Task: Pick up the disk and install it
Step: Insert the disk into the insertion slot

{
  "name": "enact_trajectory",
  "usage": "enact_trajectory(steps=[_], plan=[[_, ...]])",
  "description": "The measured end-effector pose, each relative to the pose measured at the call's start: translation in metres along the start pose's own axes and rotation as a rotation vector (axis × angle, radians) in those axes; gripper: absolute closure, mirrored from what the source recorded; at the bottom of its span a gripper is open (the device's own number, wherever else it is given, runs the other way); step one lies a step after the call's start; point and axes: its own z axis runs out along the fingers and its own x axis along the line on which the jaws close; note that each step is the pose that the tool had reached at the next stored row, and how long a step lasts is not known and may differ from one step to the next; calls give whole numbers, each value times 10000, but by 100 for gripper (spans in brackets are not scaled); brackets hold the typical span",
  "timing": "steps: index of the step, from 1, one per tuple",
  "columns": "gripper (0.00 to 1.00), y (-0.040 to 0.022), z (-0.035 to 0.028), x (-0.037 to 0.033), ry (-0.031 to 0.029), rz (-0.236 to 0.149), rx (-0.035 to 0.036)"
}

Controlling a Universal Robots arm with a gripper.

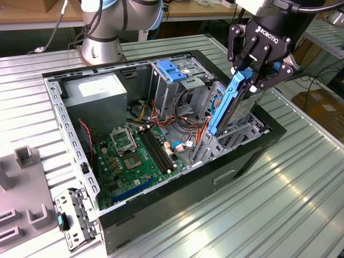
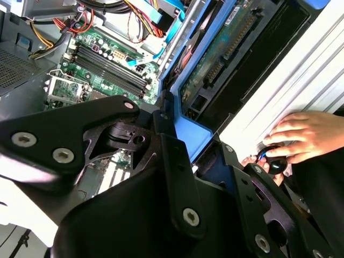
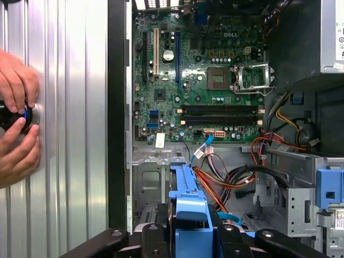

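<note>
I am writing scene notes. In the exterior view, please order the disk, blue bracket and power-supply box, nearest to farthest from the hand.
1. disk, gripped in the hand.
2. blue bracket, to the exterior view's left.
3. power-supply box, farther toward that left.

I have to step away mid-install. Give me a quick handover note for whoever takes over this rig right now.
Gripper: shut on the disk, clamping its upper end.
Disk: off the table, on edge and tilted, with its lower end down at the grey drive cage at the exterior view's right end of the computer case.
Done: pick-up.
Left: the disk is not seated; much of it stands above the cage.
Note: a person's hands are on a dark knob on the table beside the case.
</note>
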Motion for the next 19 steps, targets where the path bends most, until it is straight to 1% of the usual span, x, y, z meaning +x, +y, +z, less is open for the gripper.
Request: enact_trajectory(steps=[8,11,13,18,19], plan=[[63,0,60,9,1,21,-6],[63,0,106,9,0,20,-18],[63,1,167,9,2,21,-27],[63,1,278,8,2,20,-42],[63,1,314,9,1,21,-43]])
